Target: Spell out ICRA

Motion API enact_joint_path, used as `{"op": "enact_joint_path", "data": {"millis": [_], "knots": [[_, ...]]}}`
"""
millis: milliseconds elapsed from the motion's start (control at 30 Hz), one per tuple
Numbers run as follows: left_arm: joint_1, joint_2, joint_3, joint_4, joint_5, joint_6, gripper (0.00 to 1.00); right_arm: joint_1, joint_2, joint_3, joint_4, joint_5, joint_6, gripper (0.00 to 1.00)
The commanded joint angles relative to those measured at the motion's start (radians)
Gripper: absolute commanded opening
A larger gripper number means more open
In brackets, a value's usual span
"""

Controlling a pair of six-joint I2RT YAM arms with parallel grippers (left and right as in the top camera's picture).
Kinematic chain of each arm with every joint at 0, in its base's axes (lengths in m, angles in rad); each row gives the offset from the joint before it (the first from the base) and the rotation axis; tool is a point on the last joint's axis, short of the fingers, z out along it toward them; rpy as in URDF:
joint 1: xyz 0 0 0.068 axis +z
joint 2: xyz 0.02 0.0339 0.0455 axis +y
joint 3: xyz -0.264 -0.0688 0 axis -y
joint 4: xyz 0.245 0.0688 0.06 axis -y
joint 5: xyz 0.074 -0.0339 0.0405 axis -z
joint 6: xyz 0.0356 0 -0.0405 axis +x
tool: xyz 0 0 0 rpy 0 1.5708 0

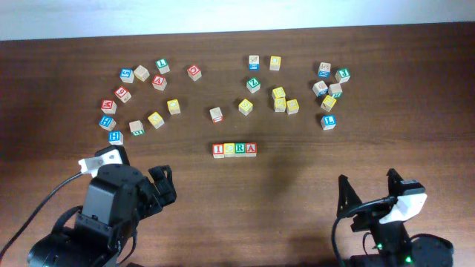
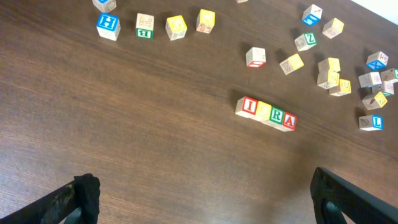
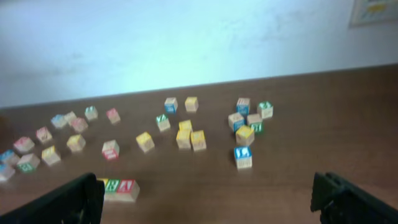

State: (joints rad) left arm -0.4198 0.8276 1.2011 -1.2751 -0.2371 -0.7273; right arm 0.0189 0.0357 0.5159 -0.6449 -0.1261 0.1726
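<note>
Four letter blocks stand touching in a row [image 1: 234, 150] at the table's middle: red I, yellow block, green R, red A. The row also shows in the left wrist view [image 2: 266, 113] and partly in the right wrist view [image 3: 119, 187]. My left gripper [image 1: 159, 185] is open and empty at the near left, well back from the row; its fingers frame bare table [image 2: 202, 199]. My right gripper [image 1: 367, 194] is open and empty at the near right [image 3: 208, 199].
Several loose letter blocks lie scattered across the far half: a cluster at left [image 1: 137, 93], a red block [image 1: 216, 114] and a yellow one [image 1: 246, 106] behind the row, a cluster at right [image 1: 326, 93]. A blue block [image 3: 243, 155] sits nearest the right gripper.
</note>
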Motion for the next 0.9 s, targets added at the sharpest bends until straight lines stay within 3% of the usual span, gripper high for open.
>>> {"op": "enact_joint_path", "data": {"millis": [0,233,633,867], "knots": [[-0.003,-0.002,-0.006,-0.001,-0.014,-0.013,0.99,-0.005,-0.032,-0.087,0.109,-0.025,-0.031,0.98],[-0.003,-0.002,-0.006,-0.001,-0.014,-0.013,0.99,0.020,-0.032,-0.139,0.205,-0.021,-0.188,0.98],[-0.003,-0.002,-0.006,-0.001,-0.014,-0.013,0.99,0.019,-0.032,-0.377,0.620,-0.021,-0.192,0.98],[-0.003,-0.002,-0.006,-0.001,-0.014,-0.013,0.99,0.019,-0.032,-0.405,0.688,-0.020,-0.192,0.98]]}}
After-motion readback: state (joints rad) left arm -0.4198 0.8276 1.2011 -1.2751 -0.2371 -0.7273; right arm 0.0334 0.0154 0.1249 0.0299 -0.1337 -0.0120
